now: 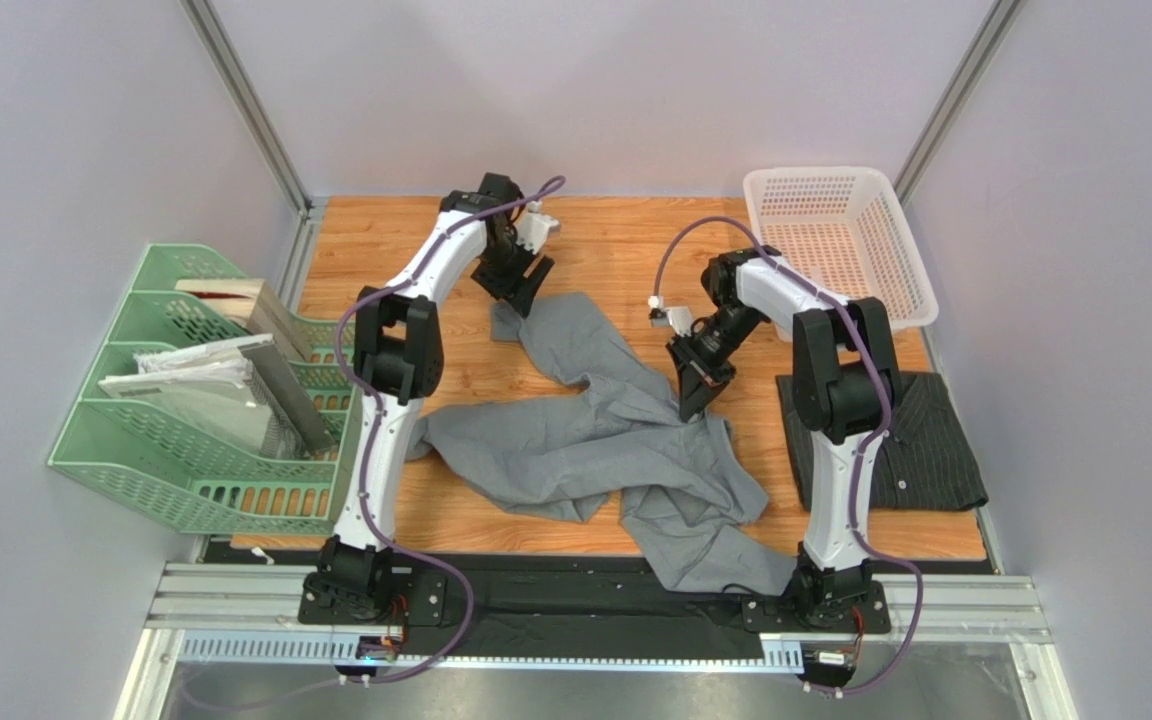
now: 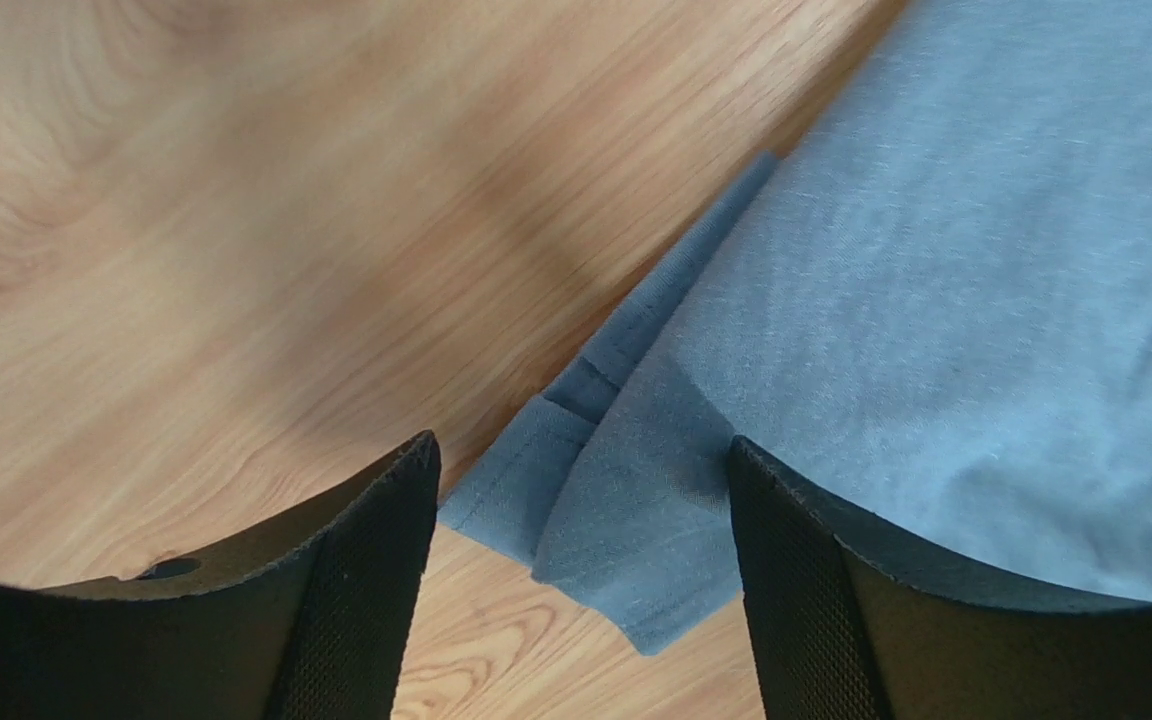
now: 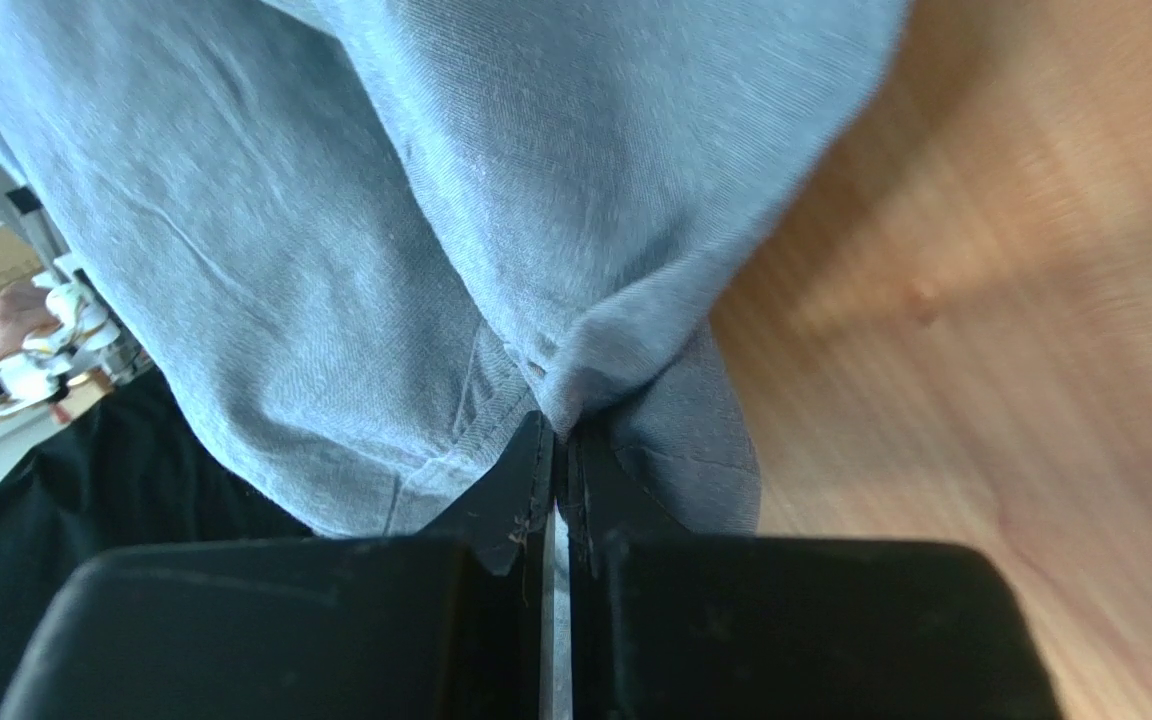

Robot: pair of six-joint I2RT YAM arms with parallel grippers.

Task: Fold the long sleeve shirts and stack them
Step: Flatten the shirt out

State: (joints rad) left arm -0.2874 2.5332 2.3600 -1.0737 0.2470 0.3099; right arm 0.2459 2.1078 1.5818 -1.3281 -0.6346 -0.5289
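the mid-grey shirt point(image 1: 597, 443) lies crumpled across the middle of the wooden table point(image 1: 612, 240), one sleeve reaching toward the far side. the left gripper point(image 2: 582, 465) hangs over that sleeve's cuff end, jaws spread and the cloth lying loose between them, while the right gripper point(image 3: 557, 435) is pressed together on a bunched fold of the same shirt. the pinstriped charcoal shirt point(image 1: 920, 435) lies flat, apparently folded, at the table's right edge, near the white basket point(image 1: 838, 240).
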